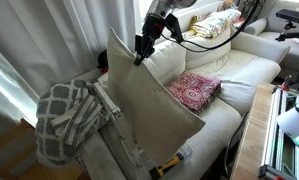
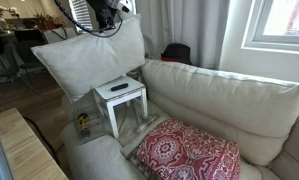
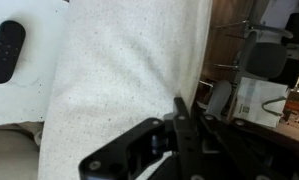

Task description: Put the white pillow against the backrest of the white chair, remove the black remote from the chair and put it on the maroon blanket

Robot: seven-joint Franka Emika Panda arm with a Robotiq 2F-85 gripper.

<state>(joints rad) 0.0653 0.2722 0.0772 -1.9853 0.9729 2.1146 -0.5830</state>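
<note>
Step one is in hand: the gripper (image 3: 177,120) is clamped on the upper edge of the white pillow (image 3: 129,70), which hangs raised close to a small white stool (image 2: 135,100). The black remote (image 2: 119,87) lies on that stool, untouched. Further off, the maroon blanket (image 2: 189,155) rests on the seat of the cream sofa (image 2: 229,100). Next, the pillow probably needs lowering beside the stool and leaning there before release.

Small white stool (image 2: 120,97). Just beside stool, down low, black-and-yellow tool (image 2: 82,122). Behind stool, black lump (image 2: 175,52) and pale curtain (image 2: 194,25). Next to stool, grey-and-white throw (image 1: 67,118) in a heap.
</note>
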